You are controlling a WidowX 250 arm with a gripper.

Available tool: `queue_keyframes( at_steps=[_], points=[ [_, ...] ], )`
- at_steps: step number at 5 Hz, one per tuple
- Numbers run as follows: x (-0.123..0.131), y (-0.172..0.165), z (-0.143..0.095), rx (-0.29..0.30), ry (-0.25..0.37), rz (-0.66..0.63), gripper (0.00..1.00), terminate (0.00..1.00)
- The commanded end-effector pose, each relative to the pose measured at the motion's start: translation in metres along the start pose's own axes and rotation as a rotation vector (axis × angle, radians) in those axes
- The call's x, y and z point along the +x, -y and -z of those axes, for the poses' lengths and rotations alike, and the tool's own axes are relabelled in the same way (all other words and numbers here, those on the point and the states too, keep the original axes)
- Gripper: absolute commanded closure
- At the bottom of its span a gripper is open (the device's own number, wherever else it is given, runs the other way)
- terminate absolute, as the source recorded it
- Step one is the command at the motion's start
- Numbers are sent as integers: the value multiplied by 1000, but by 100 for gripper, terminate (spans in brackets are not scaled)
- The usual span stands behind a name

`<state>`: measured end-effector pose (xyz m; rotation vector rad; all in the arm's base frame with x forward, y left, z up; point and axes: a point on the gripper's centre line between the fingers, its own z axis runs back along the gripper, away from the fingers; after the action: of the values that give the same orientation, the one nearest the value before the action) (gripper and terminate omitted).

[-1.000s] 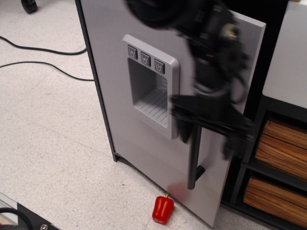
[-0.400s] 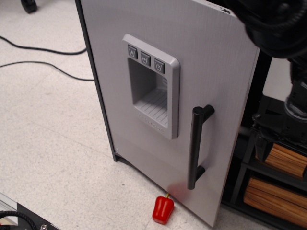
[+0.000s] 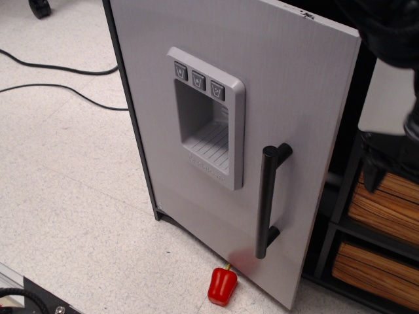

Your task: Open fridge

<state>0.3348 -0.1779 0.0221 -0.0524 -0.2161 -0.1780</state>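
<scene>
The fridge [image 3: 275,85] stands upright with its brushed-grey door swung slightly out at the right side, showing a dark gap [image 3: 340,196] along that edge. The recessed three-button dispenser panel [image 3: 206,124] sits mid-door. The vertical black bar handle [image 3: 267,199] is free, with nothing touching it. My gripper [image 3: 393,157] is a dark shape at the right frame edge, to the right of the door's free edge and apart from the handle. Only part of it shows, so I cannot tell how its jaws stand. The arm [image 3: 393,26] crosses the top right corner.
A red toy pepper [image 3: 222,286] lies on the floor just under the door's lower edge. A white-topped unit [image 3: 393,98] with wooden drawers [image 3: 386,203] stands right of the fridge. Black cables [image 3: 59,78] run across the speckled floor at left.
My gripper has moved from in front of the handle to the right, past the door's free edge and partly out of frame. The handle is now uncovered. The door stays slightly ajar.
</scene>
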Motion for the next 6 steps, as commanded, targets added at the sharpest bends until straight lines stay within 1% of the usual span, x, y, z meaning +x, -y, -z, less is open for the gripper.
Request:
queue_keyframes(
  at_steps=[1,2,3,4,5,6],
  points=[
    [28,-14,-12,2,51,-37,0,0],
    [18,-25,-17,2,-1,-35,0,0],
    [-8,-34,-27,20,-20,-39,0,0],
    [-39,-51,-42,30,-16,-32,0,0],
    [-66,-71,-46,34,-12,-13,0,0],
    [-92,-93,-51,73,20,-7,0,0]
  ],
)
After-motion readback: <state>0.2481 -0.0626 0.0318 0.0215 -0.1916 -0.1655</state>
